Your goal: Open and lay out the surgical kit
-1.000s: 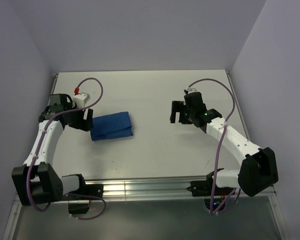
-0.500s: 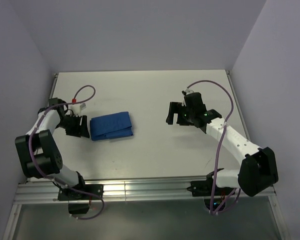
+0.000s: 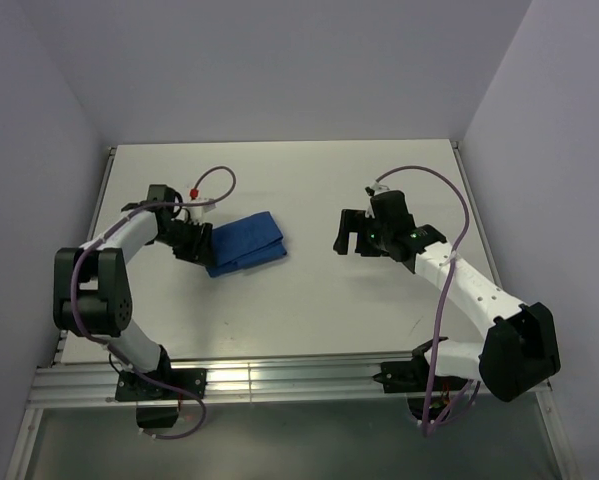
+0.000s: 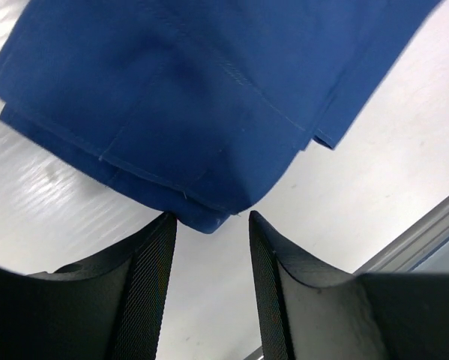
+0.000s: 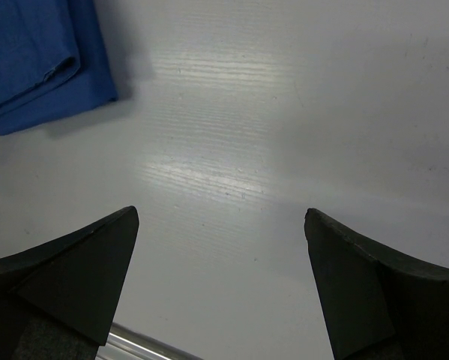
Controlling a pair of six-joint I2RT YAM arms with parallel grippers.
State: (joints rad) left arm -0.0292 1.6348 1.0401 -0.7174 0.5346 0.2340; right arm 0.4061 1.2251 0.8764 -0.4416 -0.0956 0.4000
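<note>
**Folded blue bundle with the left pincer at its corner**

Pale lavender walls [image 3: 279, 70] close in a white table [image 3: 309, 300] on three sides. The surgical kit [image 3: 247, 243] lies flat on that table as a royal-blue cloth bundle, folded shut, with only cloth showing. It sits slightly askew, its right end a little farther from the arm bases than its left end.

The left gripper [image 3: 201, 243] is at the bundle's left end and low over the table. In the left wrist view its two black fingers [image 4: 149, 255] stand partly apart with a narrow gap between them. A folded corner of the cloth, with stitched hems and several layers, reaches just to the mouth of that gap. White table shows between the fingers below the corner. The tip of one finger looks to be against the cloth's edge, and the other sits just beside it. The jaws are not pressed together on the cloth.

The right gripper [image 3: 347, 232] is well apart from the bundle, out to its right, over bare table. Its jaws are spread wide. In the right wrist view the bundle's right end shows only in the upper left corner, clear of both fingers.

Purple cables [image 3: 214, 180] loop above each wrist. A metal rail [image 3: 299, 375] runs along the table edge on the near side of the bundle, by the arm bases.
</note>
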